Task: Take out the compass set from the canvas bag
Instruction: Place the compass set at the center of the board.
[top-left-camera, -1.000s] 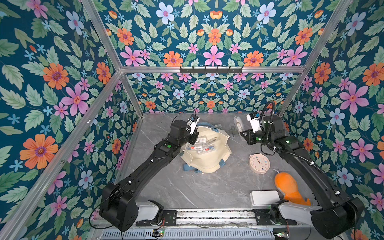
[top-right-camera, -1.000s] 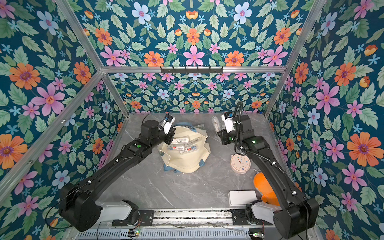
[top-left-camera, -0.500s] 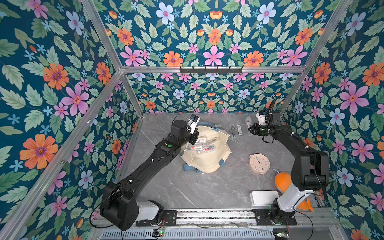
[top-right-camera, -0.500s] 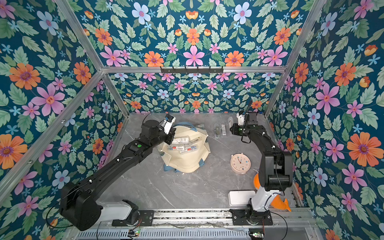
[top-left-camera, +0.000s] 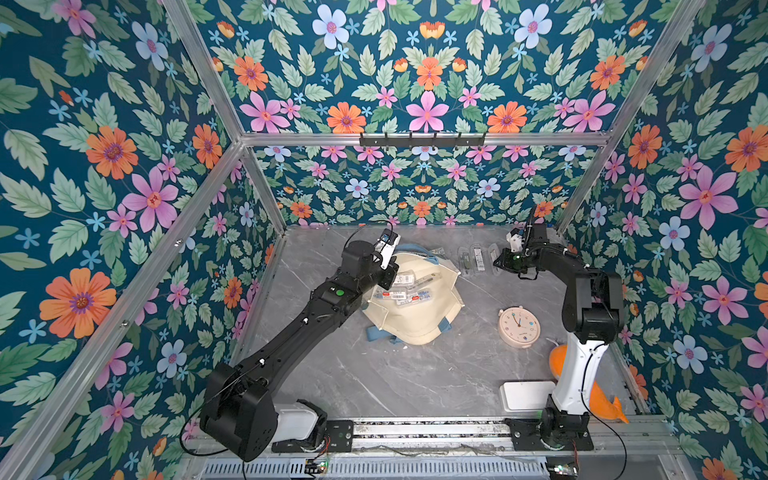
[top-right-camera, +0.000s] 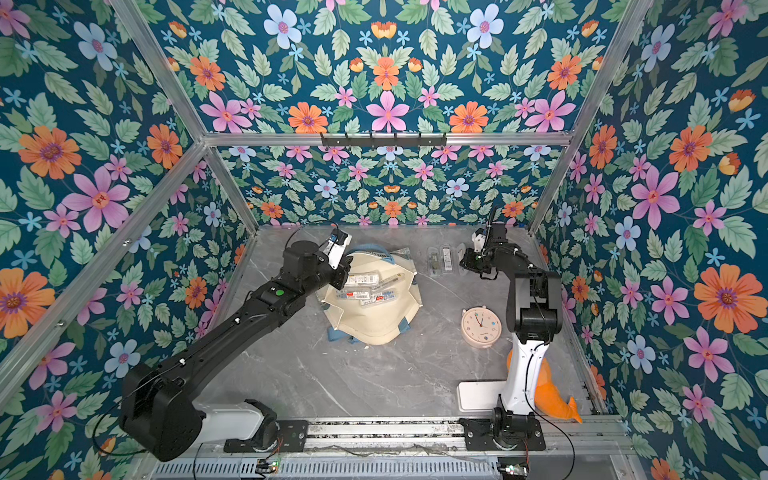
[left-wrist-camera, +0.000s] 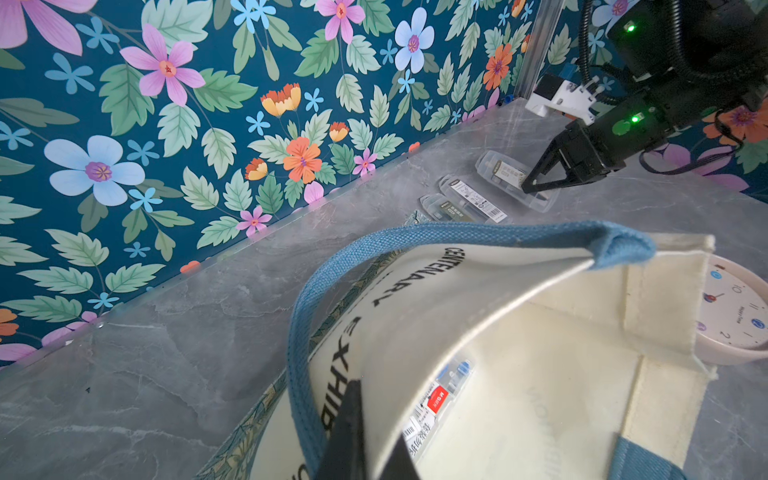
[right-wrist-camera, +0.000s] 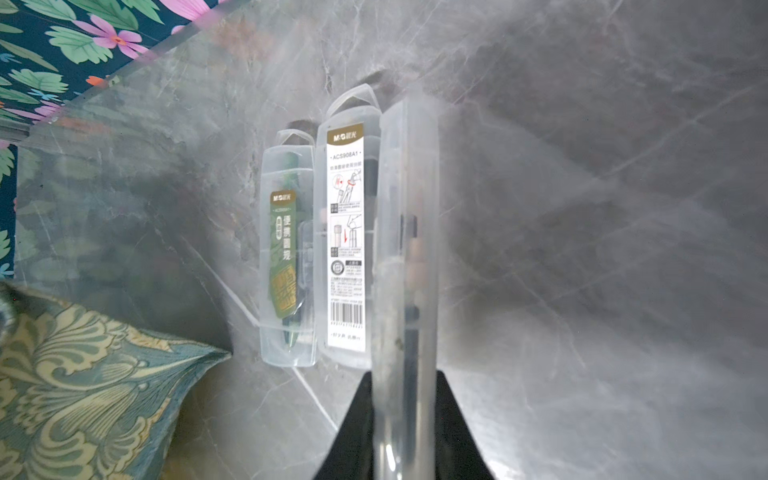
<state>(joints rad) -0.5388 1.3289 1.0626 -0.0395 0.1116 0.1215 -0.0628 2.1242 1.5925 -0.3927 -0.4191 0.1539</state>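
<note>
Canvas bag (top-left-camera: 415, 324) is matt woven cream cloth with coarser blue webbing straps (left-wrist-camera: 299, 332), each compass case (right-wrist-camera: 340, 249) clear glossy hard plastic with printed paper labels, tabletop (top-left-camera: 374, 374) smooth grey marble-look with soft sheen, frame rails (top-left-camera: 299, 140) brushed aluminium.

Compass set (right-wrist-camera: 405, 249) outside open canvas bag (top-left-camera: 415, 328)

Grey marbled tabletop (top-left-camera: 395, 382) walled by teal floral wallpaper (top-left-camera: 104, 166). A round pale pink clock (top-left-camera: 519, 327) lies face up on the right. Nearer the front sit a white rectangular box (top-left-camera: 525, 395) and an orange soft toy (top-left-camera: 606, 405), possibly a fish, partly hidden.
</note>
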